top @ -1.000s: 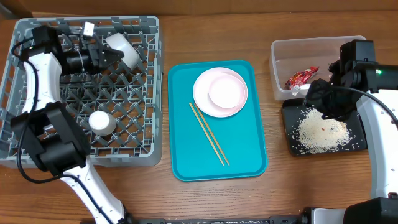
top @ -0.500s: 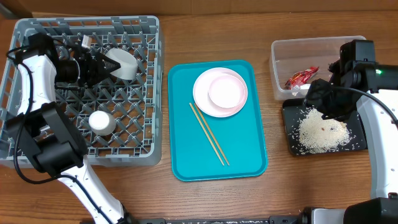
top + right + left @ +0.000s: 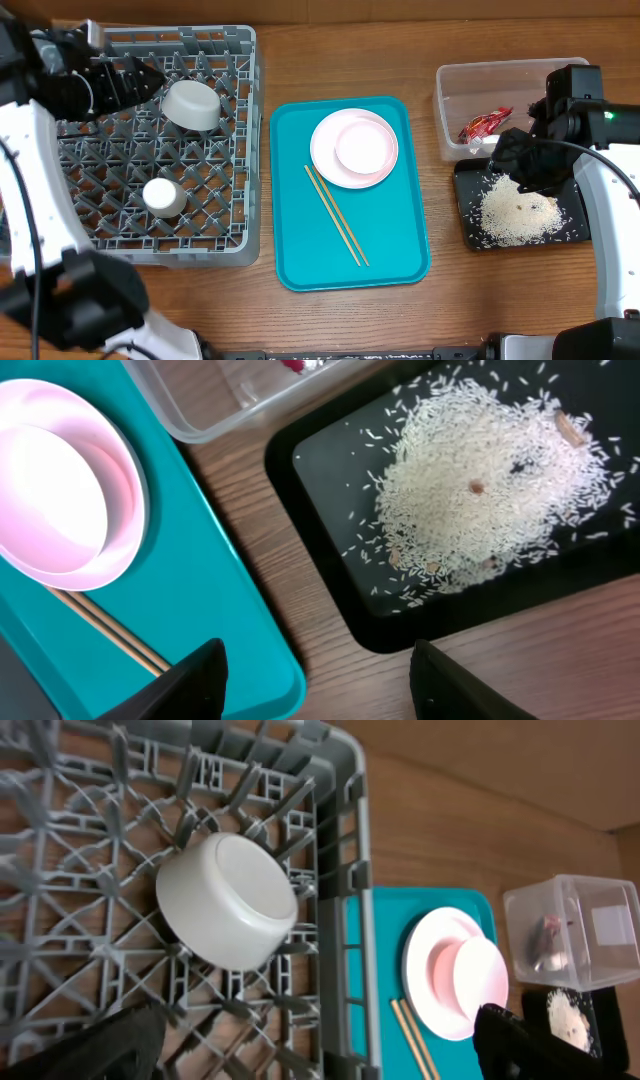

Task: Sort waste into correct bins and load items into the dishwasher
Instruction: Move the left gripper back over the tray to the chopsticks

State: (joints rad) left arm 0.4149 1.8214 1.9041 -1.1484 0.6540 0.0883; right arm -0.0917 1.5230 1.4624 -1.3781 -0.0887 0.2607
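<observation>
The white bowl (image 3: 192, 104) (image 3: 228, 900) lies bottom-up and free among the pegs of the dishwasher rack (image 3: 215, 200) (image 3: 340, 870), with a small white cup (image 3: 163, 197) nearer the front. My left gripper (image 3: 148, 78) (image 3: 315, 1055) is open just left of the bowl, holding nothing. On the teal tray (image 3: 400, 240) the pinkish-white bowl (image 3: 364, 146) sits on the white plate (image 3: 325, 160), and two chopsticks (image 3: 335, 214) lie beside them. The red wrapper (image 3: 485, 123) lies in the clear tub (image 3: 500, 80). Rice (image 3: 515, 210) (image 3: 480, 480) covers the black tray (image 3: 570, 235). My right gripper (image 3: 520, 160) (image 3: 320, 690) is open and empty above that tray's left corner.
In the right wrist view, bare wooden table shows between the teal tray (image 3: 200, 590) and the black tray (image 3: 330, 480). The clear tub (image 3: 230, 400) stands close behind the black tray. The rack takes up the table's left end.
My left gripper has opened, let go of the white bowl and drawn back to the left. The bowl has stayed in the rack. The right arm has not moved.
</observation>
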